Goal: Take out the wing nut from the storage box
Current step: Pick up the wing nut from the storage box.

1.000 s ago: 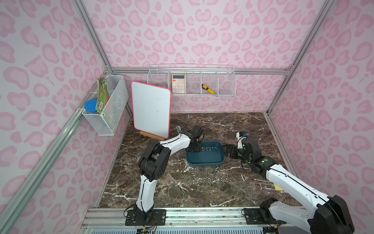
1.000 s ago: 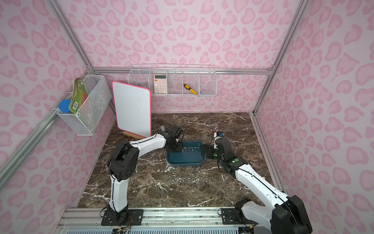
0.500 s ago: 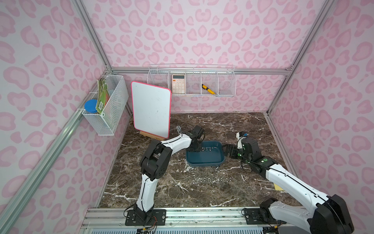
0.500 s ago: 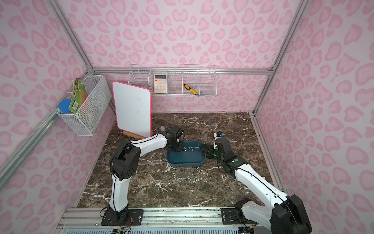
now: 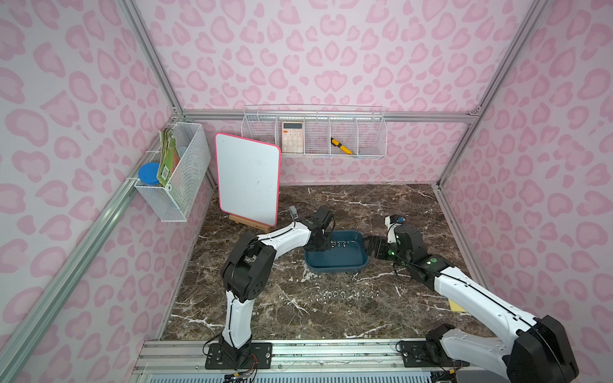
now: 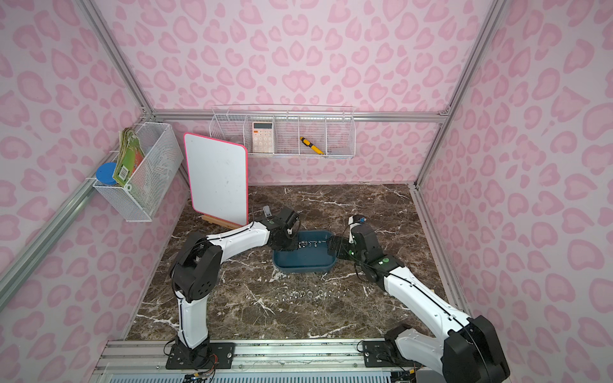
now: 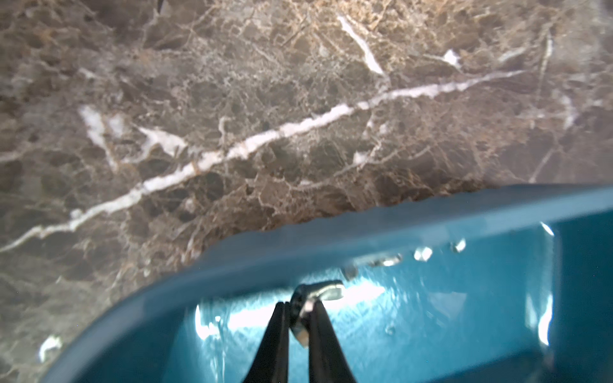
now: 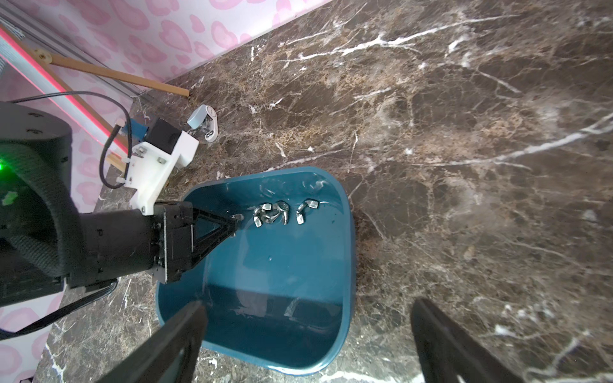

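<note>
- Pinching a wing nut (image 7: 318,291) between nearly closed fingers, the left end effector (image 7: 300,310) reaches into the far left part of the storage box (image 7: 331,238). Whether the nut is clear of the box floor cannot be told.
- The box sits mid-bench (image 5: 381,205), between the two arms.
- Several loose wing nuts (image 8: 268,215) lie clustered on the box floor just right of the left fingertips, along the far wall.
- The right end effector (image 8: 308,306) hangs wide open and holds nothing, at the box's right end.
- A row of wing nuts (image 5: 345,294) lies on the bench nearer than the box, apart from it.
- A whiteboard (image 5: 247,182) on a wooden stand (image 5: 248,222) rises at the far left, and a small grey-and-white clip (image 8: 204,122) lies between it and the box.
- A wire basket (image 5: 371,139) on the far wall holds a calculator (image 5: 293,137).
</note>
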Controlling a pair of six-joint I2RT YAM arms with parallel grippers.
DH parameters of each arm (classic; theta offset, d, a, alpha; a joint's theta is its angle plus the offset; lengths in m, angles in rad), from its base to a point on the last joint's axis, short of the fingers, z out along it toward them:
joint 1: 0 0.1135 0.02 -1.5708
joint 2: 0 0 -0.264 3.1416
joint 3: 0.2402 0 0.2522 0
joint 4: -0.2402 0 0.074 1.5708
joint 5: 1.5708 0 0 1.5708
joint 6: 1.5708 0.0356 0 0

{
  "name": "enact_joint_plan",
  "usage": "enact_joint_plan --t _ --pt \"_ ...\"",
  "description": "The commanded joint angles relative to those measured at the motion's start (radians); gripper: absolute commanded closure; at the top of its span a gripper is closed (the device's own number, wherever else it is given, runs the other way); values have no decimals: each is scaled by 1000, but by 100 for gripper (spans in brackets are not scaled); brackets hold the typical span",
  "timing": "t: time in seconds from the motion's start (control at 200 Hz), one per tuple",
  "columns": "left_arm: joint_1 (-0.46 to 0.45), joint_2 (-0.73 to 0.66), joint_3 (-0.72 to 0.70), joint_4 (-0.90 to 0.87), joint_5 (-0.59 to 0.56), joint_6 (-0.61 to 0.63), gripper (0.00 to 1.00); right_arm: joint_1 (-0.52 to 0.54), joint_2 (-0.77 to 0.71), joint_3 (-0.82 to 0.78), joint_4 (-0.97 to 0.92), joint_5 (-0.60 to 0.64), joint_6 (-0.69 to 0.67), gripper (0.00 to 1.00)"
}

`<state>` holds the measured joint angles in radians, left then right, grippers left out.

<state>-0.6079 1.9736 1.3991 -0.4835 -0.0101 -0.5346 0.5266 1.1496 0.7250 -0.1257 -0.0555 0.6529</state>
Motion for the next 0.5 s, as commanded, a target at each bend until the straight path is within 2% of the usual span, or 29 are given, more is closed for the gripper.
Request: enact_joint_plan --t 0.0,0.155,0.26,0.495 --pt "1 -50 -22 11 43 -47 89 23 27 32 35 -24 -9 2" --pt "0 -136 -62 32 108 -96 89 68 124 112 43 -80 -25 2" --pt "0 -195 -89 40 138 -126 89 73 190 149 86 -179 -14 2" --pt "-1 -316 -157 55 196 -166 89 69 303 191 189 -353 31 37"
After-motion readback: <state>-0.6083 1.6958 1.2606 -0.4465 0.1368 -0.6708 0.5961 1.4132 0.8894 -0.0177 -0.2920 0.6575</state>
